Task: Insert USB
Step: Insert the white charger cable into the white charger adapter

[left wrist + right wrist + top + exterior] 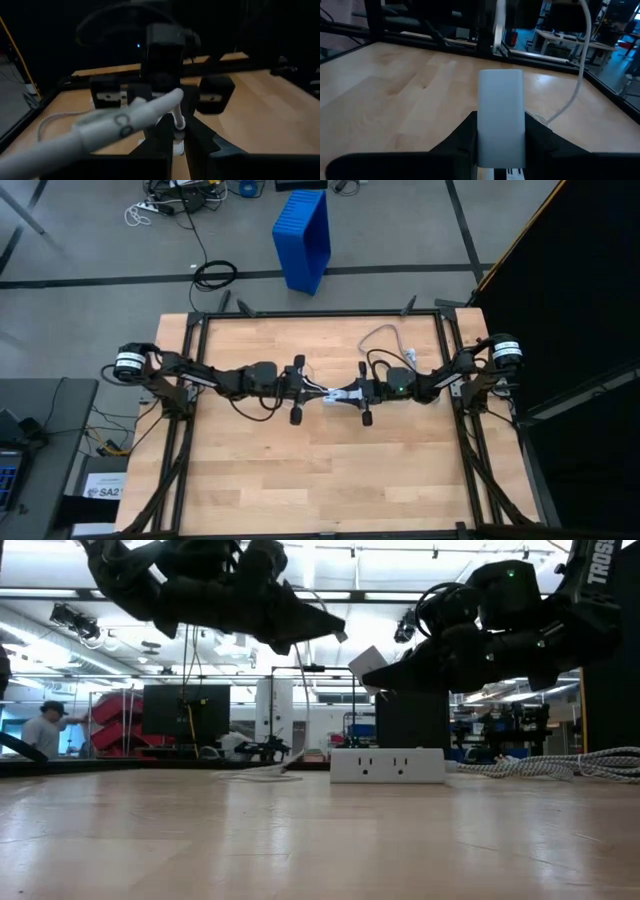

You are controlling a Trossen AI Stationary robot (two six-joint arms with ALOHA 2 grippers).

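The two arms meet over the middle of the tabletop (250, 470), both held up off the wood. The left gripper (313, 389) comes in from the left edge, and its fingers (160, 134) are pressed together on the USB (325, 390), a thin white cable. The bit of cable in the grip lies along the line from the left edge to the right edge. Its front end points at the right gripper (347, 395). I cannot make out the little plug at its tip. More of the thin cable hangs down in a curve and lies in a loose loop on the wood, toward the left of the middle. The right gripper comes in from the right edge and is clamped on a white block (500, 115). The block sticks out past its fingers toward the left gripper, and is tilted a little. The two grippers are very near each other, tip to tip. I cannot tell if the cable end touches the block. Under them, a white power strip (387, 765) lies flat on the tabletop. Its thick grey cord (560, 765) runs off toward the right edge and bends in a loop near the far edge. A blue crate (303, 235) stands on the floor past the far edge. A person (45, 730) is far back in the room.
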